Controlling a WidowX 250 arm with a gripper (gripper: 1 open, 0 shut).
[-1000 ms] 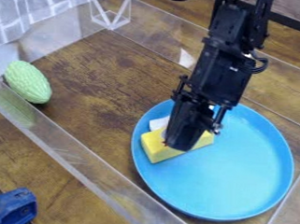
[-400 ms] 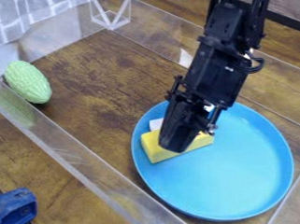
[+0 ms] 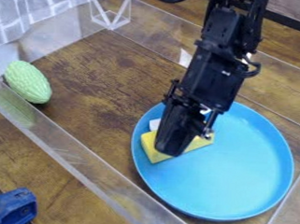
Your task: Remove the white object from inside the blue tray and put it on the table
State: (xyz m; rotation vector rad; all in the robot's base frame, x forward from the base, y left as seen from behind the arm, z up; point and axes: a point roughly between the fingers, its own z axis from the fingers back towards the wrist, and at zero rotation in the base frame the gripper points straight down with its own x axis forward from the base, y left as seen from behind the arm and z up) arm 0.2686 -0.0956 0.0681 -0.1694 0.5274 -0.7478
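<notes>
Jaws look at least partly open, and the gripper (image 3: 174, 143) is sitting right on top of the yellow-and-white sponge-looking block (image 3: 163, 148) in the blue tray (image 3: 243, 183), near the tray's left rim. Honestly I can't see the fingertips themselves, the black arm body hides them, so whether they're actually pinching the white object or just pressed against it I can't tell from this angle. What matters for the next bit: the block lies directly under and slightly to the left of the jaws, with its long side running roughly away from the tray's near-left edge, so there's some sideways reach left to make, then up. Bare wooden table (image 3: 104, 74) is just over that left rim, so my guess is a lift and then a short carry left gets it out. If the grip is only on a corner it could twist or drop back into the tray. Green bumpy thing (image 3: 28, 81) sits well off to the left, out of the way.
</notes>
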